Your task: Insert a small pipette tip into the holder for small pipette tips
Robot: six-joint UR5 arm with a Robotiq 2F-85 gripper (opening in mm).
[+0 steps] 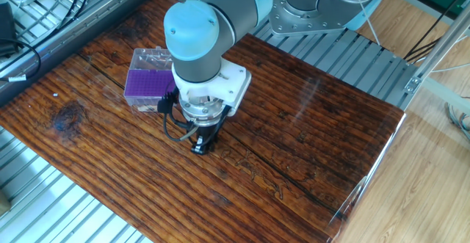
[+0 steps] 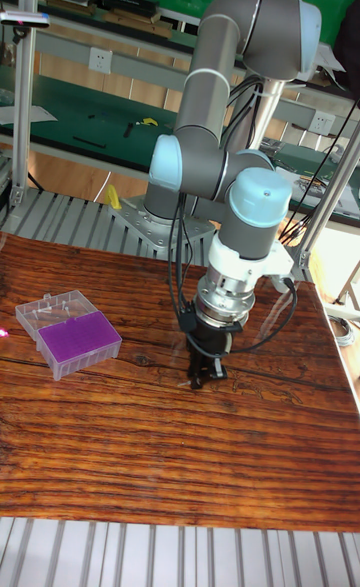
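The small clear plastic holder with its purple grid of tiny holes (image 2: 77, 338) sat on the dark wooden tabletop (image 1: 308, 133), apart from your black two-finger gripper (image 2: 206, 379), which was down at the wood. You could not tell whether the fingers pinched a tip. Confirming the grasp, then lifting vertically, seemed wise before crossing to the grid.
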